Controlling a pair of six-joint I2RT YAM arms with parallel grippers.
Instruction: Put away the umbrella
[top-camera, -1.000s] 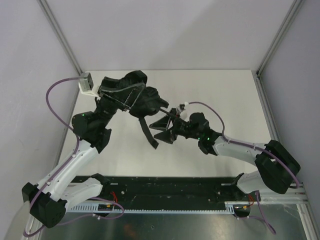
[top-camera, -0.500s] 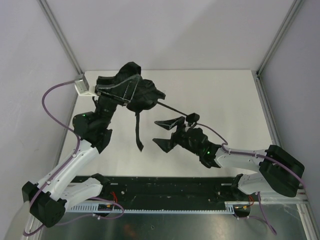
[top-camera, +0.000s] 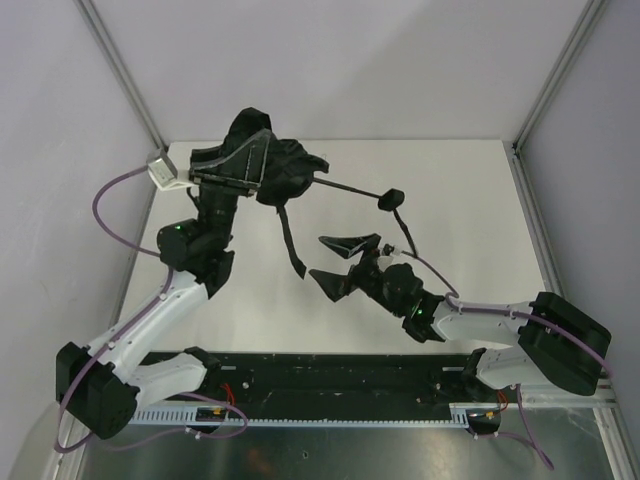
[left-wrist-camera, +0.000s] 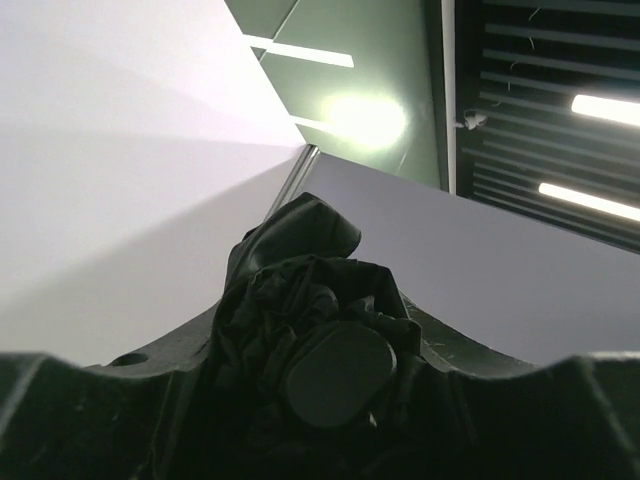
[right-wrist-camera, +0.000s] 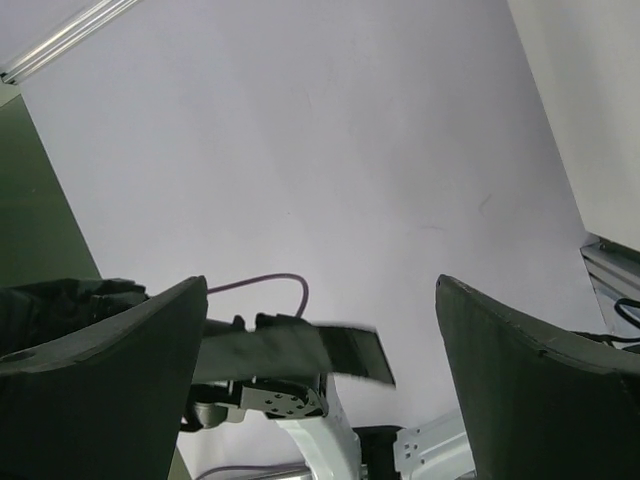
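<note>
White table (top-camera: 470, 190), pale walls on 3 sides. Left gripper (left-wrist-camera: 330, 400) sits left of centre, fingers part closed and pinching the bunched black canopy of the umbrella (top-camera: 275, 170). Shaft (top-camera: 350, 189) runs right from the bundle to the handle (top-camera: 392, 197). Strap (top-camera: 291, 243) hangs from the canopy. Right gripper (top-camera: 322, 257) is near centre, its 2 fingers spread wide, holding nothing, near the handle but apart from it.
</note>
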